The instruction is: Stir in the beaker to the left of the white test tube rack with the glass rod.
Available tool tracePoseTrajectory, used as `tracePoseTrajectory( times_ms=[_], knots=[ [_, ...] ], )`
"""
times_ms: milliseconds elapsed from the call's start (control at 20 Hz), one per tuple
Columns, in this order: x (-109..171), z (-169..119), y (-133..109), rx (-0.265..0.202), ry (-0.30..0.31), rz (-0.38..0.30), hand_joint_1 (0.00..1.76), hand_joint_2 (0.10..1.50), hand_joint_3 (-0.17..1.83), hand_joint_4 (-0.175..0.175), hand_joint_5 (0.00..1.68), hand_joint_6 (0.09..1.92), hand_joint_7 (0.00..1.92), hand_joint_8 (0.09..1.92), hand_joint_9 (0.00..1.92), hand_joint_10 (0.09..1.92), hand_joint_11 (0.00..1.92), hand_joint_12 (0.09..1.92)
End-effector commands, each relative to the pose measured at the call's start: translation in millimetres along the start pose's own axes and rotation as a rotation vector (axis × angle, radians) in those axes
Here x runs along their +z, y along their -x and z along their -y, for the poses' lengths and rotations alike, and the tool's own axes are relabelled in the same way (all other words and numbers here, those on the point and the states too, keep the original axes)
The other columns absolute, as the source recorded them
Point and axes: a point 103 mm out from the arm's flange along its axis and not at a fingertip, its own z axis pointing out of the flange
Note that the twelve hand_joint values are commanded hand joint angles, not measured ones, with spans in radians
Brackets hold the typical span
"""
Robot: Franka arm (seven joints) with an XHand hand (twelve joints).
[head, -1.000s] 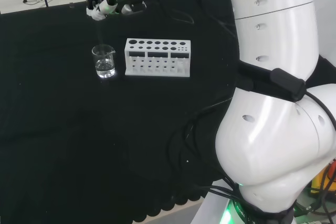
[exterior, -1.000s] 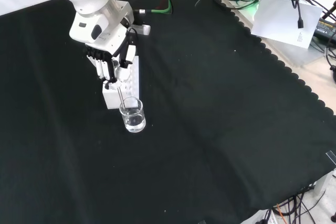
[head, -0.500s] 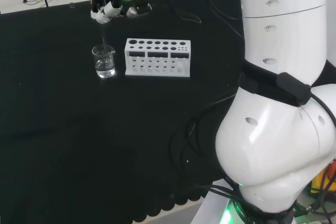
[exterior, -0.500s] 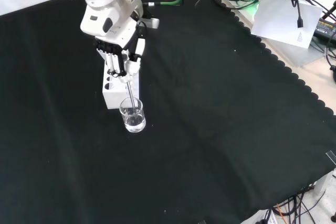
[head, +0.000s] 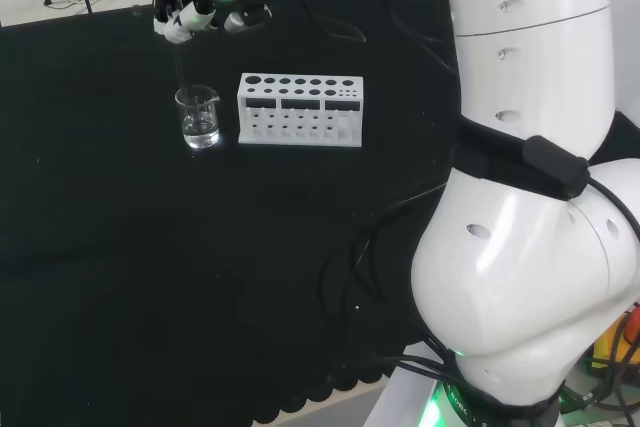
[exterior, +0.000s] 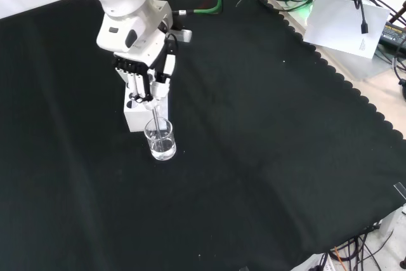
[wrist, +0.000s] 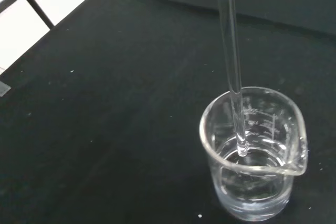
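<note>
Black cloth is covering the worktop (exterior: 266, 157) where the hand (exterior: 144, 75) is pinching the glass rod (wrist: 231, 66), tip dipping into the beaker (exterior: 160, 138) beside the white rack (head: 300, 110); gentle circles clear of the wall would be stirring best

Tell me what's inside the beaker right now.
The beaker holds shallow clear liquid, and the glass rod gripped by the hand reaches down inside it. The tip is not touching the bottom.

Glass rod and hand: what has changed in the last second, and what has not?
In the head view the hand swung right, then back left, carrying the glass rod round inside the beaker. The hand stays shut on the rod; beaker and test tube rack have not moved.
</note>
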Motion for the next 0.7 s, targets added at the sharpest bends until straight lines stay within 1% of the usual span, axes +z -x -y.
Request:
tracePoseTrajectory(
  times_ms=[50,150,300,450,550,700],
  knots=[
    [2,8,29,0.035,0.011,-0.013,1.30,1.07,-0.04,-0.175,1.23,0.26,1.09,1.17,1.55,1.04,1.58,0.94],
    [0,17,32,0.045,0.009,-0.015,1.30,1.07,-0.04,-0.175,1.23,0.26,1.09,1.16,1.55,1.04,1.58,0.94],
    [-2,28,28,0.056,0.003,-0.024,1.30,1.07,-0.04,-0.175,1.23,0.26,1.09,1.16,1.55,1.04,1.58,0.95],
    [-6,33,16,0.047,0.003,-0.014,1.30,1.07,-0.04,-0.175,1.23,0.26,1.09,1.16,1.55,1.04,1.58,0.95],
    [-10,31,2,0.034,-0.002,0.002,1.30,1.07,-0.04,-0.175,1.23,0.26,1.09,1.16,1.55,1.04,1.58,0.95],
    [-10,31,-1,0.032,-0.009,0.012,1.30,1.07,-0.04,-0.175,1.23,0.26,1.09,1.16,1.55,1.04,1.58,0.95]
  ],
)
